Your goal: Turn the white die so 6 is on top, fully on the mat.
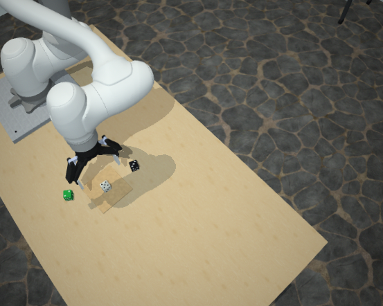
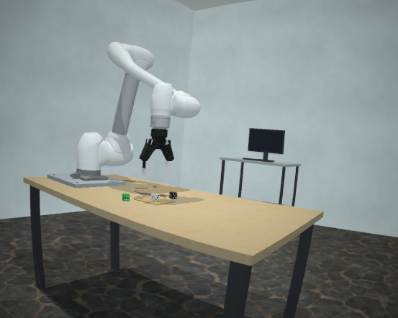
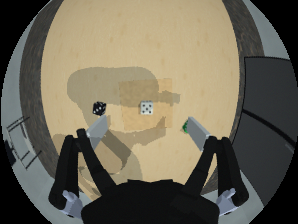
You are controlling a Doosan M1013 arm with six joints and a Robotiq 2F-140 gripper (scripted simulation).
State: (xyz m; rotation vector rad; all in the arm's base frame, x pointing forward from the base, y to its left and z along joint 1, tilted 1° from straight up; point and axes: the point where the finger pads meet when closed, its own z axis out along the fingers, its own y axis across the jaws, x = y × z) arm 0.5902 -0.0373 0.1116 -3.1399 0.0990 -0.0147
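The pincer [image 2: 155, 164] hangs well above the surface [image 2: 217, 223] with its jaws spread wide and nothing between them. Directly below it, the white die [image 1: 105, 186] rests flat on the tan mat [image 1: 117, 195], well inside the mat's edges; its top face shows 5 pips in the wrist view. To either side of the pincer, the black die [image 1: 134, 165] and the green die [image 1: 68, 195] sit on the bare surface, both off the mat and apart from the white die.

The wooden table [image 1: 202, 221] carries a mat [image 1: 117, 194], green die [image 1: 68, 195], black die [image 1: 134, 165].
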